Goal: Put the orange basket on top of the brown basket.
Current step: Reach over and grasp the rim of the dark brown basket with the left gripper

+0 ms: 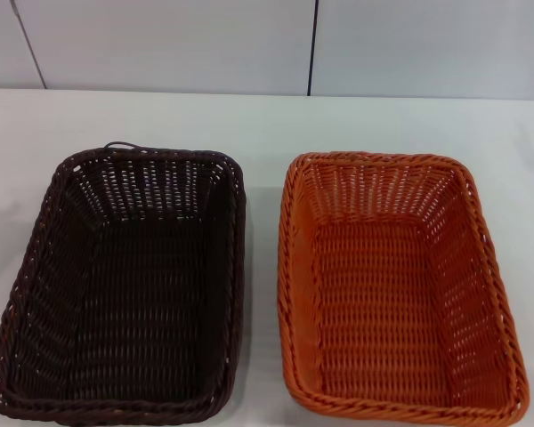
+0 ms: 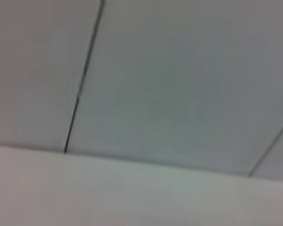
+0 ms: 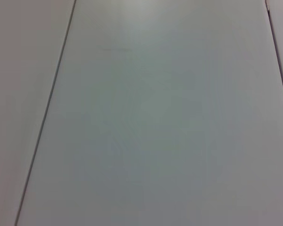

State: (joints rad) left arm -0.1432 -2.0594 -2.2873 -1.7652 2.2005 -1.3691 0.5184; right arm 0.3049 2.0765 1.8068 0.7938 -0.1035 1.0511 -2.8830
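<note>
The orange basket (image 1: 392, 285) sits upright on the white table at the right of the head view, empty. The brown basket (image 1: 125, 285) sits upright beside it at the left, empty, with a narrow gap of table between the two. Neither gripper shows in any view. The left wrist view shows only a pale wall with dark seams above the table edge. The right wrist view shows only pale wall panels with seams.
The white table (image 1: 267, 124) stretches behind both baskets to a pale panelled wall (image 1: 160, 44) with a dark vertical seam (image 1: 312, 44). A small dark loop (image 1: 120, 145) sticks up at the brown basket's far rim.
</note>
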